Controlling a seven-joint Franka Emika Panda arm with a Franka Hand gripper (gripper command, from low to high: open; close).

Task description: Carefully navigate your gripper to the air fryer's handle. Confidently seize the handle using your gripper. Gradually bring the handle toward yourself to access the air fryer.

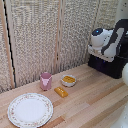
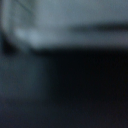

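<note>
The air fryer is a black box at the exterior view's right edge, its top covered by the white arm. The arm's wrist and hand hang right at the fryer's upper front. I cannot make out the gripper's fingers or the handle there; both are hidden or lost against the black body. The wrist view is fully blurred: a dark surface fills most of it at very close range, with a pale grey band beyond it. Whether the jaws are open or shut does not show.
On the wooden table stand a pink cup, a small bowl with a yellow item, a yellow block and a patterned plate. A woven screen lines the back.
</note>
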